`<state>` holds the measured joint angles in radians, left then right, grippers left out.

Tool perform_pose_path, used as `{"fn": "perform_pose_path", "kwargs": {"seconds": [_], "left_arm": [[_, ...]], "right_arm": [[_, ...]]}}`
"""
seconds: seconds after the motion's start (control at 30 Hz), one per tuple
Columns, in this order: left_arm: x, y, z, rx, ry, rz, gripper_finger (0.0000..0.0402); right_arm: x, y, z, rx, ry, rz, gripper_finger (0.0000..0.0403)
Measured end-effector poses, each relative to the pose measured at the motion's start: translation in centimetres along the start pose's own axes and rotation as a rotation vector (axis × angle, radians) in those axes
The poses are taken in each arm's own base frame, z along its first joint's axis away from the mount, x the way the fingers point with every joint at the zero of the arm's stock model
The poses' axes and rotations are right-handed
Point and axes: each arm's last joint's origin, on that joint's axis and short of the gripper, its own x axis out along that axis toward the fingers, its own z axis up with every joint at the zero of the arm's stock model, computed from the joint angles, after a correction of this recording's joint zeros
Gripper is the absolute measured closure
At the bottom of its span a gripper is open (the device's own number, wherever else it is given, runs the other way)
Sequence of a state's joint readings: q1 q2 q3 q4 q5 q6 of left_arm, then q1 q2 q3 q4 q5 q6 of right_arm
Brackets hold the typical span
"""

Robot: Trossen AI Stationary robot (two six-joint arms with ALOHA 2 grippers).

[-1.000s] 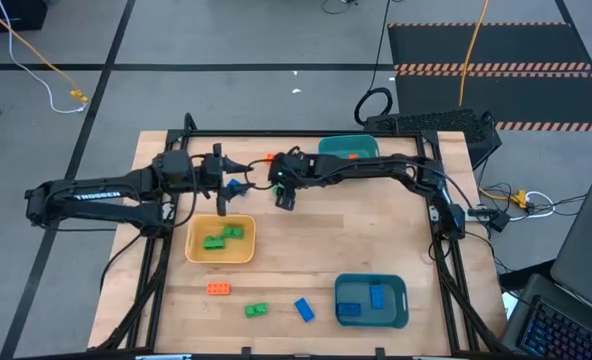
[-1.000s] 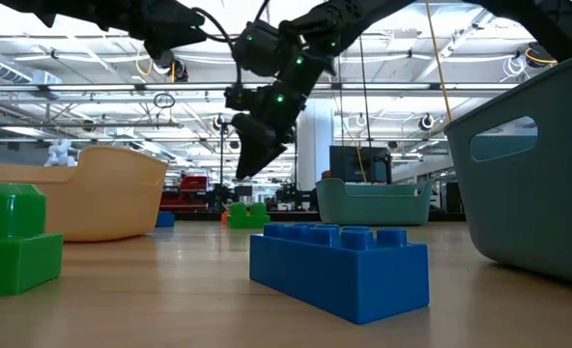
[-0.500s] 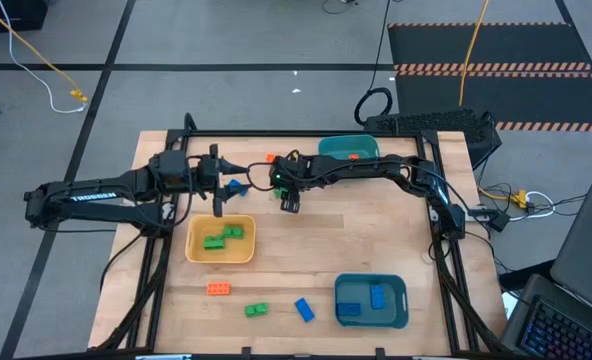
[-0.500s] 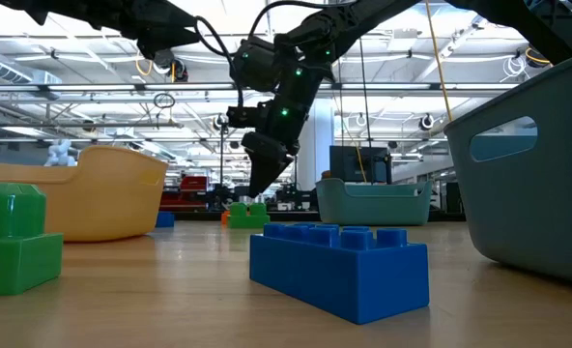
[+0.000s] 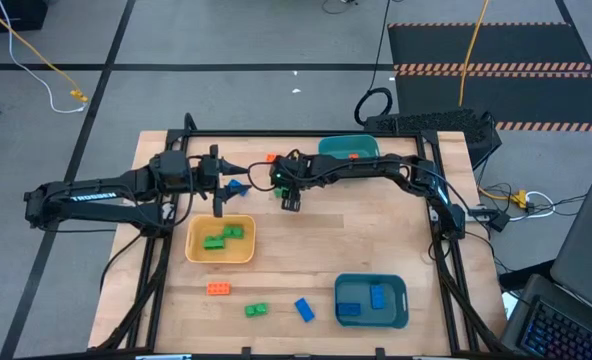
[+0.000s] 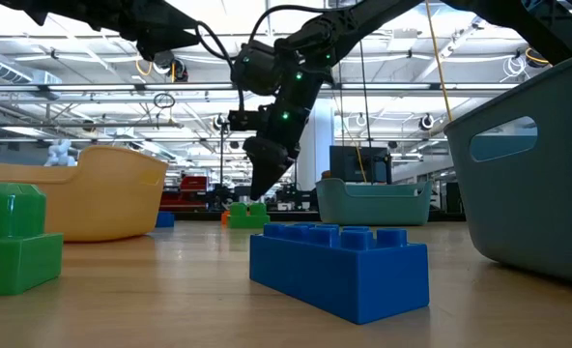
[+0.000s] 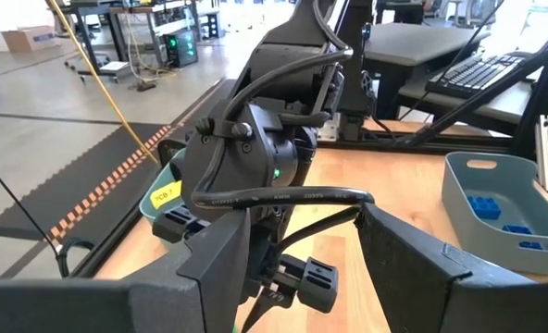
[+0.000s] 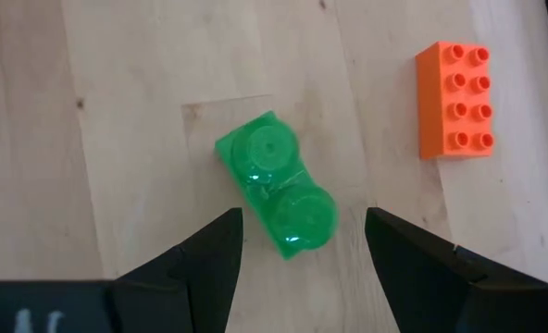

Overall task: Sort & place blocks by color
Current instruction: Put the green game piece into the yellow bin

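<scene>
A pale wooden surface (image 5: 276, 270) carries three plastic trays. A shallow yellow tray (image 5: 219, 254) sits toward its left side, near the middle. A teal tray (image 5: 396, 305) stands near the front right corner, and a second teal tray (image 5: 348, 146) rests at the back edge. Beyond the surface, a yellow cable (image 5: 36, 60) trails over the grey floor (image 5: 226, 40).

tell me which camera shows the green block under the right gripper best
The right wrist view: the green block lies in full sight on the wood, between the open fingers of the right gripper. The low view shows it small and far off. In the high view the arm partly hides it; the left wrist view misses it.
</scene>
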<state>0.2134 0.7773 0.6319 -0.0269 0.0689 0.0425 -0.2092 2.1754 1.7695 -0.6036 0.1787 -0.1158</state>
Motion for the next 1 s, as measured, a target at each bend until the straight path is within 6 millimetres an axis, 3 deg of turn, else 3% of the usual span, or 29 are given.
{"fn": "perform_pose_path", "kwargs": {"seconds": [0.33,0.67,1.0], "left_arm": [[0.0,0.0,-0.1,-0.004,0.008,-0.001,0.0197],[0.0,0.0,-0.1,-0.003,0.009,-0.001,0.0197],[0.0,0.0,-0.1,-0.004,0.01,0.0,0.0197]], "right_arm": [[1.2,0.4,0.0,0.027,-0.012,0.047,0.0181],[1.2,0.0,0.2,0.018,-0.027,-0.051,0.0181],[1.2,0.0,0.1,0.039,-0.024,-0.008,0.0181]]}}
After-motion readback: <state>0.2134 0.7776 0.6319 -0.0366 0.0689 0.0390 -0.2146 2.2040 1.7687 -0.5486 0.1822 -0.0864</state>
